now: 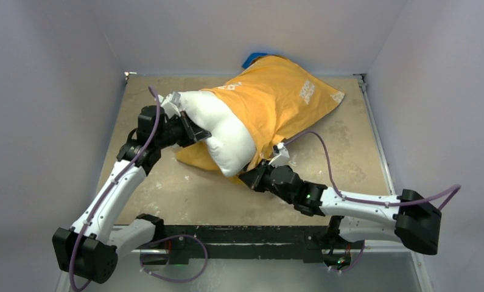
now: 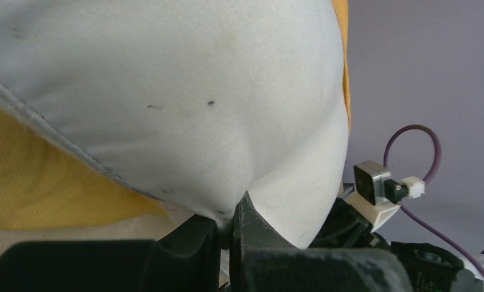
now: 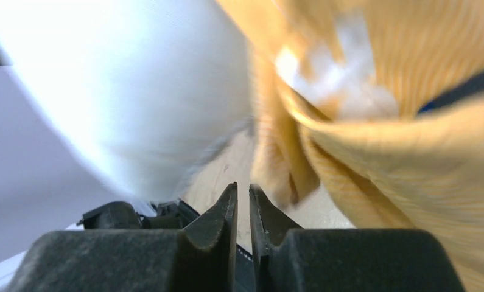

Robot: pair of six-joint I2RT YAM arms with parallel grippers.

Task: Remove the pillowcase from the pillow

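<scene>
The plump, plain white fabric pillow (image 1: pixel 224 131) lay on the far half of the worn tan table (image 1: pixel 184 198). Its bare end bulged toward the middle and the left edge, and the rest ran off toward the far right corner. The thin orange-yellow fabric pillowcase (image 1: pixel 276 100) covered that far part, with its white lettering patches (image 1: pixel 306 91) facing up. A strip of blue lining (image 1: pixel 254 59) showed at the far edge of the table, and an orange flap (image 1: pixel 193 159) was spread flat beneath the bare end. The left gripper (image 1: pixel 196 132) came in from the left edge and met the side of the exposed cushion. In the left wrist view the left gripper (image 2: pixel 232 214) had its black fingers (image 2: pixel 254 228) drawn together, pinching a small fold of the pillow (image 2: pixel 196 91). The pillowcase (image 2: pixel 38 182) showed below and behind that fold. The right gripper (image 1: pixel 248 177) reached from the near right corner to the near end of the cushion, beside the cover's open hem. The right wrist view was blurred. It showed the right gripper (image 3: pixel 243 193) with its fingers (image 3: pixel 218 216) almost together, only a narrow slit between them and nothing visibly caught there. The pillow (image 3: pixel 136 91) was on one side and the bunched pillowcase (image 3: pixel 410 152) on the other. A purple cable (image 1: pixel 324 164) looped over the table from the right arm.
</scene>
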